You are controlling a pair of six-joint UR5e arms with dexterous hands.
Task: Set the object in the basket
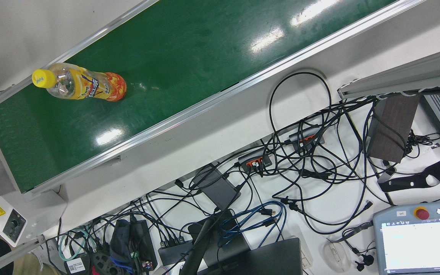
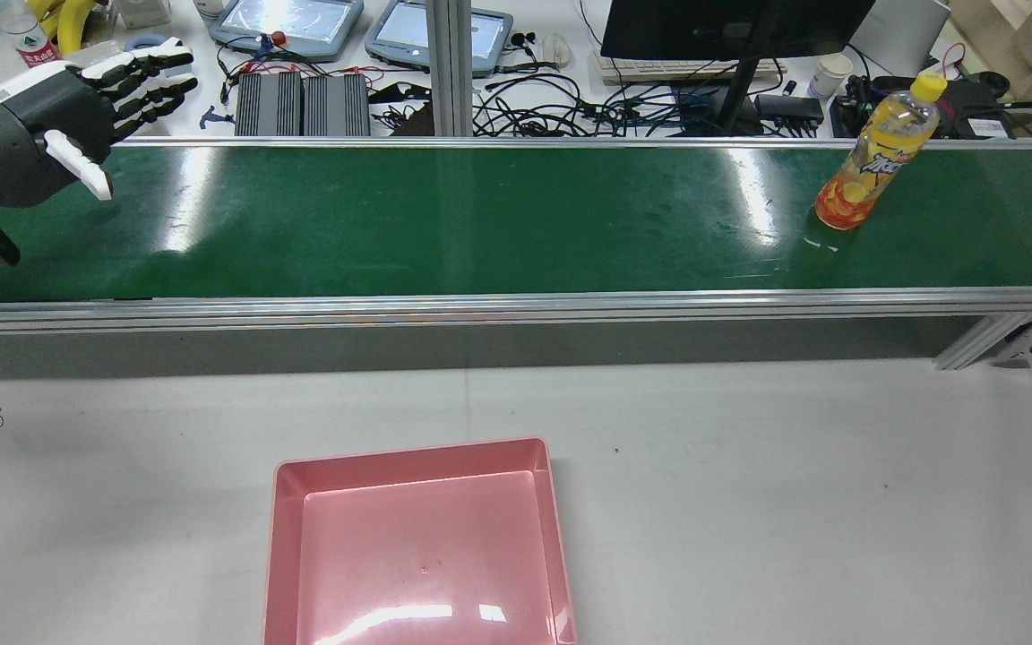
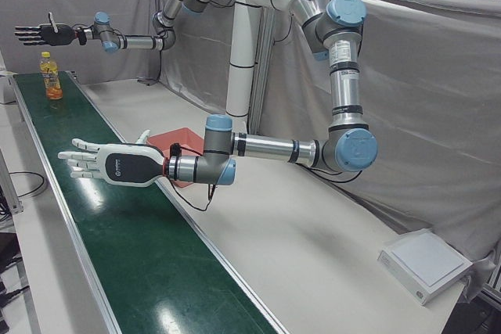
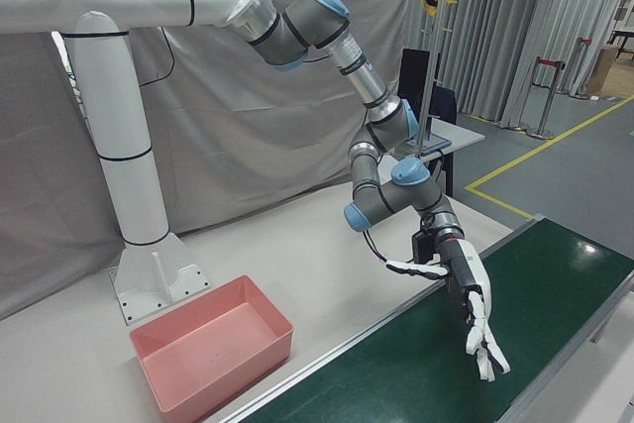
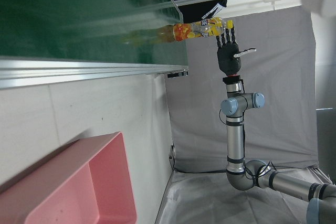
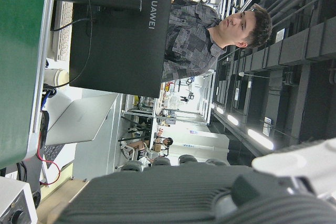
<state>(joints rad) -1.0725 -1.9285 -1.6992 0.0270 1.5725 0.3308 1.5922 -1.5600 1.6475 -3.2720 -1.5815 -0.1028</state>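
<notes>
Bottle (image 2: 874, 164), yellow cap, upright on belt (image 2: 480, 224); monitor (image 6: 123, 30) reads HUAWEI.

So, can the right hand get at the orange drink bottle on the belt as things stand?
Probably yes. The right hand is open and hangs close by the bottle, a little higher than its cap. The bottle stands upright and alone near the end of the belt, and nothing shows between the two.

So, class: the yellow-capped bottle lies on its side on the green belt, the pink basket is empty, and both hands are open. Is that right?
Not quite. The bottle stands upright on the green belt, as the rear view shows. The rest holds: the pink basket is empty, and the left hand and the right hand are both open, holding nothing.
</notes>
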